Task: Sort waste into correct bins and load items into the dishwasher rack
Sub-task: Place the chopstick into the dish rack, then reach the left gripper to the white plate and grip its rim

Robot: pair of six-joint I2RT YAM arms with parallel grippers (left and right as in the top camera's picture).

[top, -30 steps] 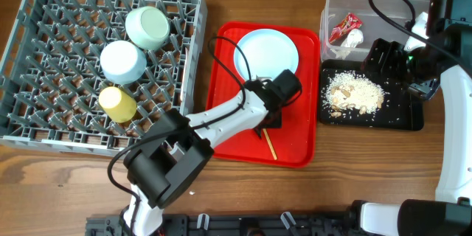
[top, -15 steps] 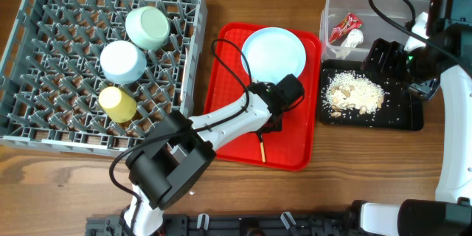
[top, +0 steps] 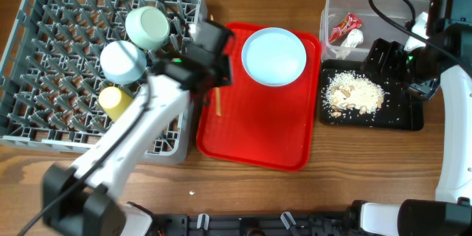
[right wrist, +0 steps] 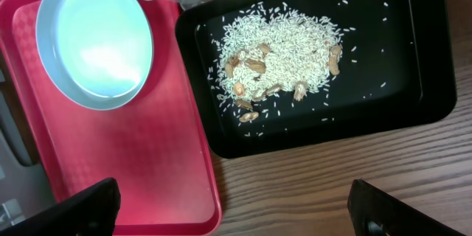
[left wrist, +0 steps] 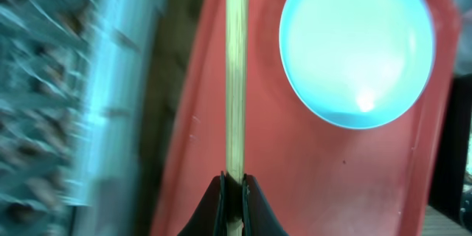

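Wooden chopstick (left wrist: 236, 81) is pinched by the left gripper (left wrist: 234, 186) mid-frame over the red tray's (top: 258, 129) left edge, just beside the dishwasher rack (top: 66, 88) (rack-loading step, judged). Next: to be carried left and released between pegs. Right gripper (right wrist: 232, 203) is spread.

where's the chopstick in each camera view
overhead: chopstick over the left side of the red tray.
left wrist: upright, at the centre, pinched at the bottom edge.
right wrist: not in it.
shared landmark: the plate on the red tray.
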